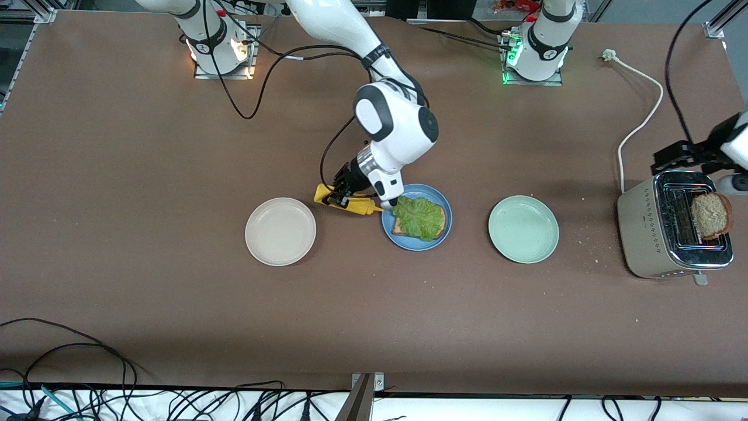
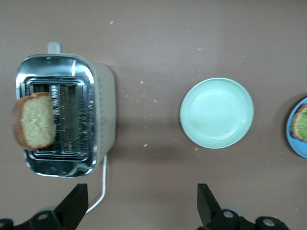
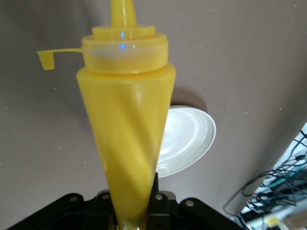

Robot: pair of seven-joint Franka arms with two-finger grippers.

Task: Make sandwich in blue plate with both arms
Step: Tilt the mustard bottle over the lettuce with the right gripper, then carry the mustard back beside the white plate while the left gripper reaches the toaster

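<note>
Right claw (image 1: 345, 196): clamped on yellow squeeze bottle (image 1: 346, 203), held sideways, nozzle at blue plate (image 1: 442, 233) rim.
Blue plate: mid-desk, holding bread slice (image 1: 400, 228) under lettuce leaf (image 1: 419, 217).
Left claw (image 2: 139, 211): spread wide, empty, over desk (image 1: 146, 280) beside toaster (image 1: 672, 234).
Toaster: second slice (image 1: 710, 214) up from slot.
Advice: tip nozzle over lettuce middle, squeeze gently, keep sauce off rim.

I see my right gripper (image 1: 350, 196) and its yellow bottle (image 1: 345, 203) blocking the blue plate (image 1: 442, 231) from the white plate (image 1: 280, 231). From the green plate (image 1: 523, 229) the way is free. Bread (image 1: 710, 214) fills one toaster (image 1: 672, 231) slot.
</note>
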